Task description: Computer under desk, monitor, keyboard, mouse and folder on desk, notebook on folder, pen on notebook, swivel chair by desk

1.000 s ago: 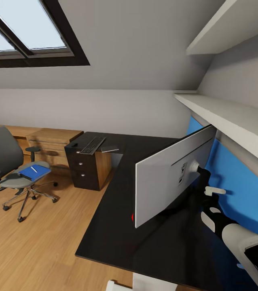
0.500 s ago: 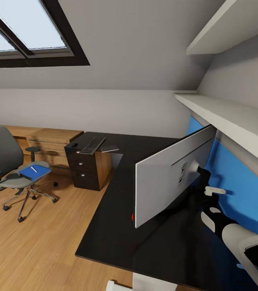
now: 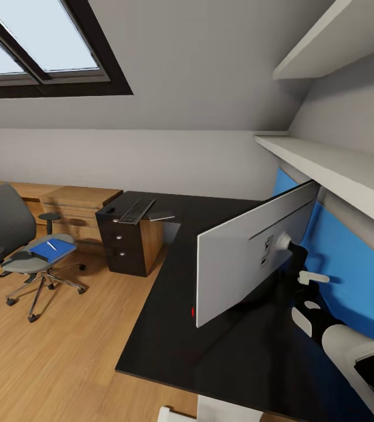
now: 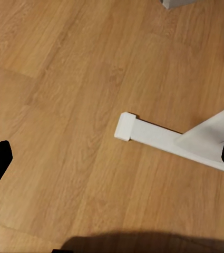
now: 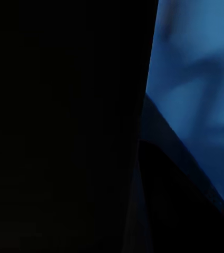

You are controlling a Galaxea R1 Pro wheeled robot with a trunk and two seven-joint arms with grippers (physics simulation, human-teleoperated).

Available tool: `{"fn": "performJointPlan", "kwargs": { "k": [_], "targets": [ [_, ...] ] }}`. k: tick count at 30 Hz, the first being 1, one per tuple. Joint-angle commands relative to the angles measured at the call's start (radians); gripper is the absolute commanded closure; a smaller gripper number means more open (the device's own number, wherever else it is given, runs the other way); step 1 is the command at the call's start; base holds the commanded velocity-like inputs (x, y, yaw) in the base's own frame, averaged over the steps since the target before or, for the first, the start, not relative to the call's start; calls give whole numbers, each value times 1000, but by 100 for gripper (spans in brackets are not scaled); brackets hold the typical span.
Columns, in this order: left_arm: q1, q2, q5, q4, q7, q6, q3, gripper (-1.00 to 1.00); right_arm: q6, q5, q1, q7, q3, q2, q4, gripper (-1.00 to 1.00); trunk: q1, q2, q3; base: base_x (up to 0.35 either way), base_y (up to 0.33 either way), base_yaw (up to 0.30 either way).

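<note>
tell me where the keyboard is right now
In the head view the keyboard lies at the far left end of the black desk, above the dark drawer unit, well apart from the monitor.

No text, label, brand, number or sign can be read anywhere. The back of the monitor (image 3: 251,252) is plain grey with small unlettered ports. The keyboard (image 3: 136,210) is too far off for its key legends to be made out. The blue folder (image 3: 51,249) on the chair (image 3: 11,234) bears no readable marking.
</note>
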Motion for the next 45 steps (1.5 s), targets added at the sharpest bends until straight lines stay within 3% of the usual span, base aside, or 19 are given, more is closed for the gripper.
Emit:
{"fn": "performJointPlan", "kwargs": {
  "k": [1,7,8,36,45],
  "targets": [
    [0,0,9,0,2,-3,-2,-100,-2,1,-1,-6,4,0,-2,100,0,-1,-1,0,3,0],
    [0,0,9,0,2,-3,-2,-100,-2,1,-1,-6,4,0,-2,100,0,-1,-1,0,1,0],
    [0,0,9,0,2,-3,-2,-100,-2,1,-1,-6,4,0,-2,-100,0,-1,-1,0,0,0],
    [0,0,9,-1,1,-3,-2,-100,-2,1,-1,-6,4,0,-2,-100,0,-1,-1,-2,1,0],
    [0,0,9,0,1,-3,-2,-100,-2,1,-1,-6,4,0,-2,-100,0,-1,-1,-235,106,0]
  ]
}}
